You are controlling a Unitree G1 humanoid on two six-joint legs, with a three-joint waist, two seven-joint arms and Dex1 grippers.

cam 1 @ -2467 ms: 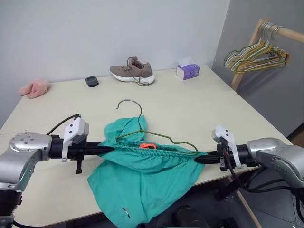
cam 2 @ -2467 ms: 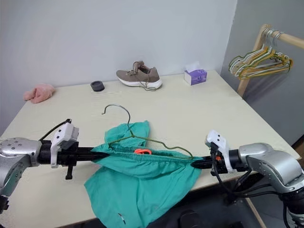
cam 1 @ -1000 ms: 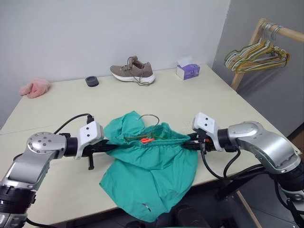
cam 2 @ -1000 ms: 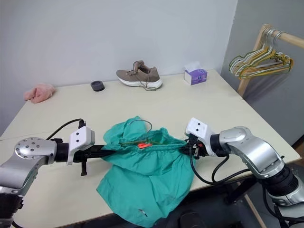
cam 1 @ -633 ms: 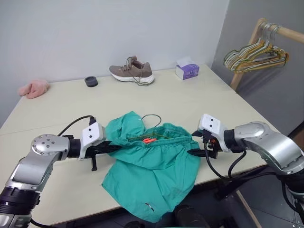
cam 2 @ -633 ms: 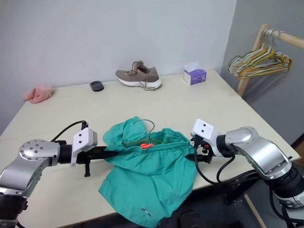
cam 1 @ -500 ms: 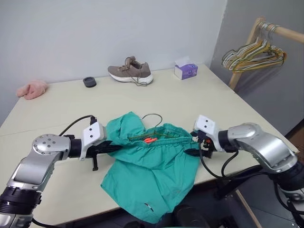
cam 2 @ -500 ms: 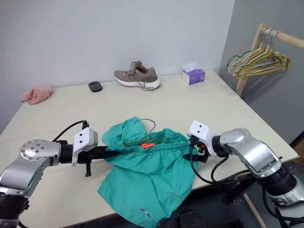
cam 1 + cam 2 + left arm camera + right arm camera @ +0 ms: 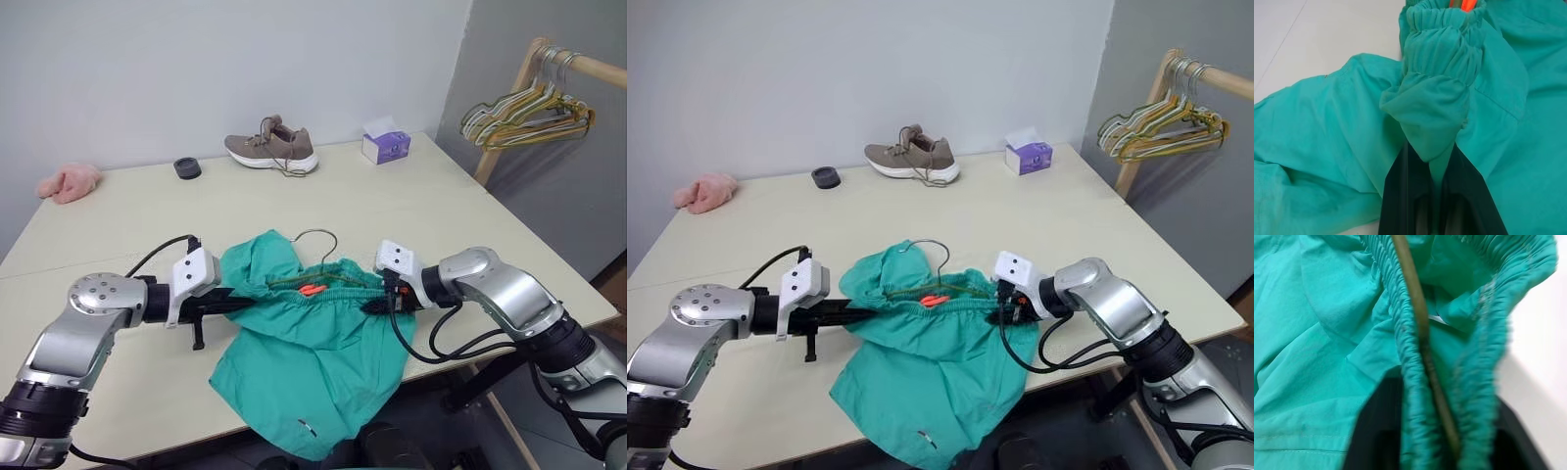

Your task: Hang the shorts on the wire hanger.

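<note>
Cream tabletop (image 9: 411, 211) under a plain grey wall carries the work. Shorts (image 9: 309, 343) lie bunched at the near edge, legs drooping over it; wire hanger (image 9: 315, 257) sits inside the waistband, hook poking out at 12 o'clock. Left gripper (image 9: 1436, 164) is clamped tight on a waistband fold at 9 o'clock. Right gripper (image 9: 1422, 421) at 3 o'clock has waistband and hanger wire between its fingers, apparently closing; firm hold uncertain.

Risk: pinching wire with cloth could drag the hanger out, or the elastic could slip off.

Shoe (image 9: 272, 150), tissue box (image 9: 386, 147), pink cloth (image 9: 69, 182) sit far back; spare hangers (image 9: 529, 108) hang at 2 o'clock.
</note>
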